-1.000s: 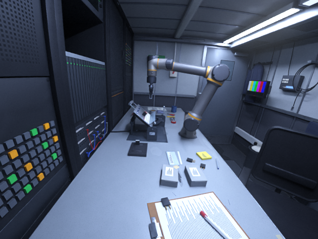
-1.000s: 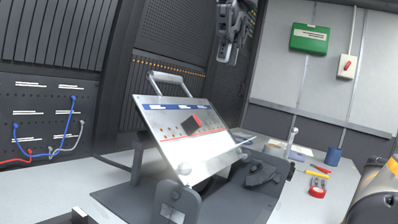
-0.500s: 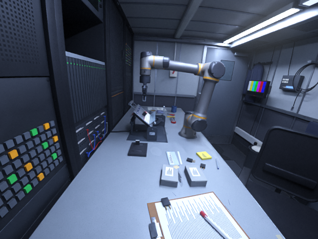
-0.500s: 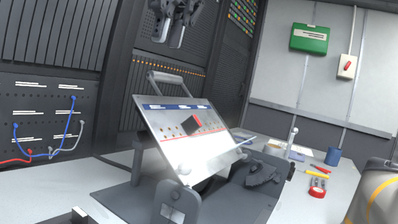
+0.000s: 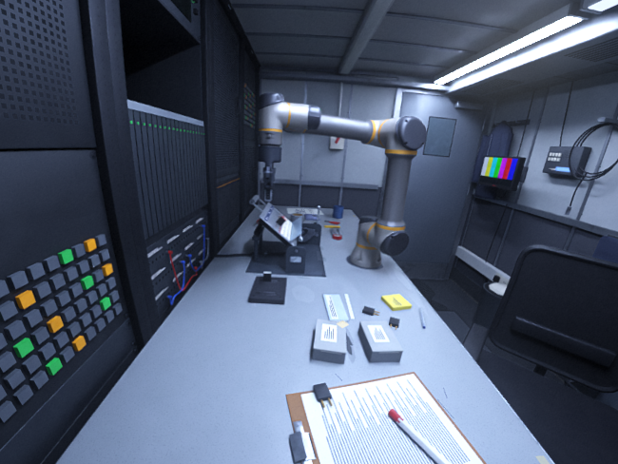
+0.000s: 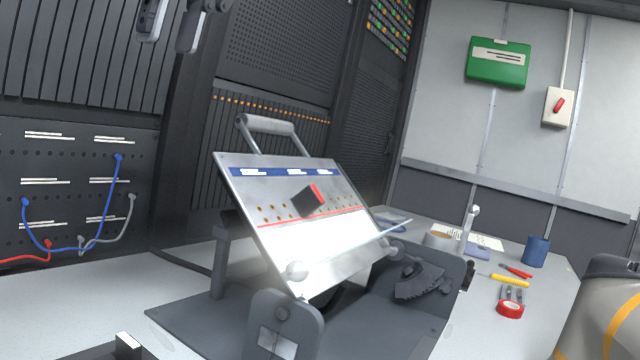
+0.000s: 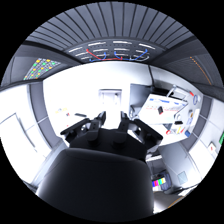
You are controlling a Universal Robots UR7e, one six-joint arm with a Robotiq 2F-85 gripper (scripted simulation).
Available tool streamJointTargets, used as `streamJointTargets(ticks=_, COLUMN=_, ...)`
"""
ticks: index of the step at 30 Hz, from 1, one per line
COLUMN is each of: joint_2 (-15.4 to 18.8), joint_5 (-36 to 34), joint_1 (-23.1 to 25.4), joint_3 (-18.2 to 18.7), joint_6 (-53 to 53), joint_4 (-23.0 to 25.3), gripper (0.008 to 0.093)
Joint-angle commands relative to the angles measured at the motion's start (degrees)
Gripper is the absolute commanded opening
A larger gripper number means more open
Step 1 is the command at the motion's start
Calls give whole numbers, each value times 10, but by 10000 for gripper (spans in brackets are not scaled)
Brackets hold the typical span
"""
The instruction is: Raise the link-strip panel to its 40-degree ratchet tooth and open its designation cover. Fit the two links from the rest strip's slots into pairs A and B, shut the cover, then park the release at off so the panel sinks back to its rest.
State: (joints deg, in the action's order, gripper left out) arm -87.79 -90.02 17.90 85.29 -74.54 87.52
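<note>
At the far end of the bench the link-strip panel [image 6: 305, 220] stands tilted up on its stand, with its handle [image 6: 265, 125] at the top edge. One black link with a red end [image 6: 307, 199] sits in the row of sockets on the panel's face. The clear designation cover [image 6: 350, 240] hangs open off the panel's lower part. The ratchet sector [image 6: 417, 282] and the release lever with a ball knob [image 6: 470, 225] are at the panel's right side. The rest strip [image 5: 268, 288] lies in front of the stand with one link [image 5: 267, 274] upright in it. My gripper [image 6: 170, 25] hangs above the panel's left side. It is open and empty.
The equipment racks [image 5: 100, 200] line the bench's left side. Two grey boxes [image 5: 354, 342], a yellow pad [image 5: 396, 301], loose plugs and a clipboard [image 5: 384, 424] lie on the near bench. A blue cup [image 6: 535, 250], tape roll [image 6: 510, 308] and screwdrivers sit right of the panel.
</note>
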Motion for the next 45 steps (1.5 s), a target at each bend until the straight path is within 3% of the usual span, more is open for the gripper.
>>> streamJointTargets(ticks=1, joint_2=-1, joint_5=0, joint_1=-1, joint_3=2, joint_6=0, joint_4=2, gripper=420)
streamJointTargets(ticks=5, joint_2=-1, joint_5=0, joint_1=0, joint_3=23, joint_6=1, joint_4=23, gripper=420)
streamJointTargets(ticks=9, joint_2=2, joint_5=0, joint_1=1, joint_3=68, joint_6=1, joint_4=69, gripper=420)
streamJointTargets(ticks=18, joint_2=36, joint_5=0, joint_1=1, joint_3=199, joint_6=1, joint_4=235, gripper=420)
streamJointTargets(ticks=24, joint_2=75, joint_5=0, joint_1=1, joint_3=255, joint_6=1, joint_4=331, gripper=420)
streamJointTargets(ticks=29, joint_2=92, joint_5=0, joint_1=1, joint_3=273, joint_6=1, joint_4=367, gripper=420)
streamJointTargets(ticks=45, joint_2=105, joint_5=0, joint_1=1, joint_3=284, joint_6=1, joint_4=390, gripper=420)
